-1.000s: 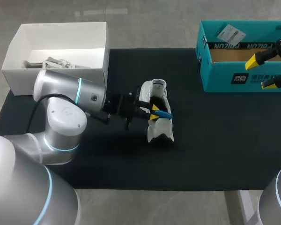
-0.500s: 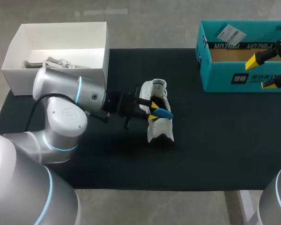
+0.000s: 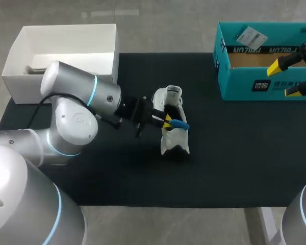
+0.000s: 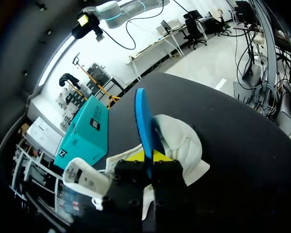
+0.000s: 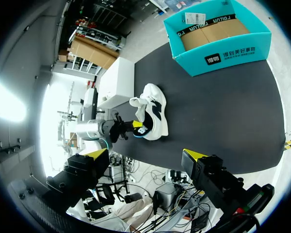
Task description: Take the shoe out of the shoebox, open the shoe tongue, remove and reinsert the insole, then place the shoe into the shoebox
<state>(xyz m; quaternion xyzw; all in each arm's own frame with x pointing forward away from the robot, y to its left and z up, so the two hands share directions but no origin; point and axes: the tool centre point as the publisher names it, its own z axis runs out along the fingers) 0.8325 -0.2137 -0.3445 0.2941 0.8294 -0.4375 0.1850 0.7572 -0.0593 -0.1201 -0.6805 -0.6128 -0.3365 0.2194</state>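
A white shoe [image 3: 174, 140] stands on its sole in the middle of the black mat [image 3: 234, 153]. A blue insole [image 3: 179, 124] sticks out of its opening. My left gripper [image 3: 167, 120] comes in from the left and is shut on the insole's edge at the shoe's mouth. In the left wrist view the insole [image 4: 143, 121] stands on edge between the yellow tips of the left gripper [image 4: 148, 156], with the shoe [image 4: 182, 143] just behind. My right gripper [image 3: 286, 78] hangs open over the teal shoebox [image 3: 255, 84] at the far right, holding nothing. The right wrist view shows the shoe [image 5: 153, 109] far below the right gripper [image 5: 144, 154].
A white open box [image 3: 66, 43] stands at the back left with some pale objects inside, close behind my left arm's elbow. The teal shoebox [image 5: 223, 53] has a paper tag on its far rim. Bare mat lies in front of and to the right of the shoe.
The left gripper's fingers have closed tight on the blue insole. The left arm's elbow has swung up and to the right. The right arm has not moved.
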